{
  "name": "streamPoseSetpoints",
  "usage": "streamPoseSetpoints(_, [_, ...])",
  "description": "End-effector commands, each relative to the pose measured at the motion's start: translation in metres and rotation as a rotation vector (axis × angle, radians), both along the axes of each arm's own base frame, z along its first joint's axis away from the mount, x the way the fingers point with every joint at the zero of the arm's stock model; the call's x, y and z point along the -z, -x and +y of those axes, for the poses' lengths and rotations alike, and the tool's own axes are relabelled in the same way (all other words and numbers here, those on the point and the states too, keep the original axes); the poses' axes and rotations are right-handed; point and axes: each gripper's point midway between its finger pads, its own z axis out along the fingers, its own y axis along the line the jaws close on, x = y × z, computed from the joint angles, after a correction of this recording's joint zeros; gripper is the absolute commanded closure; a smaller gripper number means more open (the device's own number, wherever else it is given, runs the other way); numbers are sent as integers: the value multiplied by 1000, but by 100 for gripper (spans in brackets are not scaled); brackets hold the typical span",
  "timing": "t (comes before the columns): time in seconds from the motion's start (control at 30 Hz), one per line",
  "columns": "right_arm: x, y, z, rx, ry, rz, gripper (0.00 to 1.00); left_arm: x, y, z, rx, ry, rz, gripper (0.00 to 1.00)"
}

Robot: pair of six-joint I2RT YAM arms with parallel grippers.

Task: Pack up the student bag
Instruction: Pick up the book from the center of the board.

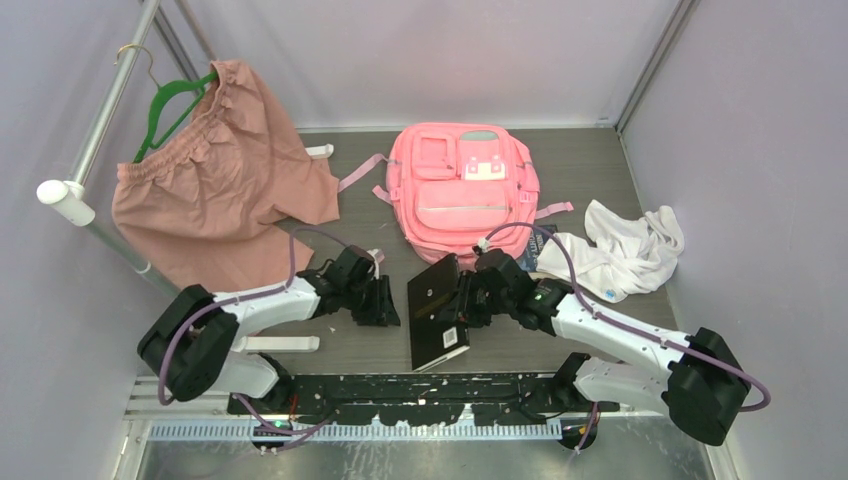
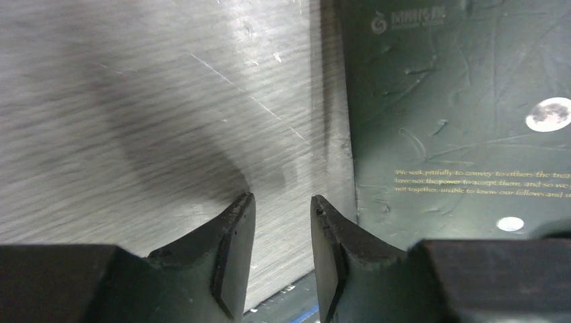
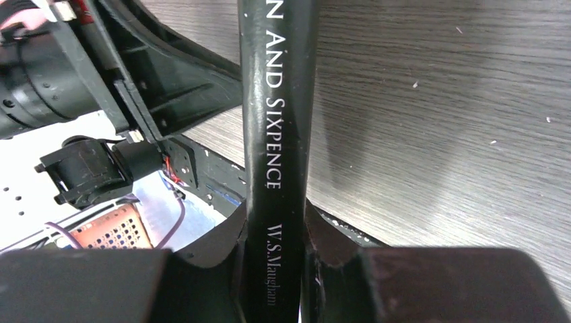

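Student bag (image 1: 462, 190) apart, beyond right pincer (image 3: 273, 229) clamped on book (image 1: 437, 315); left pincer (image 2: 283, 205) part-open, empty.

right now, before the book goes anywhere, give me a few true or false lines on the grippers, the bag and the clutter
1. The right gripper is clamped on a black book. True.
2. The left gripper holds the white cloth. False: its jaws stand apart and empty over the table, beside the book.
3. The student bag lies flat with its front pockets facing up. True.
4. The book is inside the student bag. False: it is outside, on the near side of the bag.
5. The green hanger rests on the white cloth. False: it is at the far left with the dusty-pink garment.
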Motion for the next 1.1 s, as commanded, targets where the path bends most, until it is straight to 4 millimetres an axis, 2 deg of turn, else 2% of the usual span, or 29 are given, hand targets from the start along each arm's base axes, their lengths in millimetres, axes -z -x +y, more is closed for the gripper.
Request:
streamPoseSetpoints(0.0, [-34, -11, 22, -12, -134, -72, 79, -1, -4, -25, 18, 123, 19, 62])
streamPoseSetpoints(0.1, [-38, -12, 24, -12, -151, -81, 57, 6, -3, -28, 25, 134, 42, 62])
streamPoseSetpoints(0.27, [-39, -11, 29, -23, -174, -67, 42, 8, -3, -31, 26, 143, 57, 63])
streamPoseSetpoints(0.3, [-39, -11, 30, -28, -178, -64, 42, 8, -3, -31, 26, 144, 56, 63])
streamPoseSetpoints(0.37, [-37, -10, 30, -30, -173, -58, 46, 8, -3, -31, 26, 144, 56, 63])
streamPoseSetpoints(0.4, [-35, -9, 29, -30, -170, -56, 54, 7, -3, -32, 27, 145, 54, 63])
streamPoseSetpoints(0.5, [-32, -9, 28, -27, -157, -51, 95, 6, -3, -32, 28, 149, 52, 63])
streamPoseSetpoints(0.53, [-31, -9, 27, -26, -149, -50, 99, 5, -4, -32, 28, 151, 49, 63])
streamPoseSetpoints(0.67, [-34, -11, 21, -47, -102, -88, 99, -5, -5, -27, 31, 124, 29, 63])
streamPoseSetpoints(0.77, [-48, -11, 10, -83, -50, -156, 99, -32, -10, -18, 30, 93, -39, 63])
streamPoseSetpoints(0.87, [-76, -6, 11, -163, -89, -254, 99, -75, -21, -7, 37, 86, -185, 60])
streamPoseSetpoints(1.0, [-112, 11, 21, -321, -207, -349, 99, -142, -27, 2, 112, 133, -419, 46])
streamPoseSetpoints(1.07, [-120, 18, 21, -386, -217, -368, 99, -172, -22, 0, 192, 185, -522, 40])
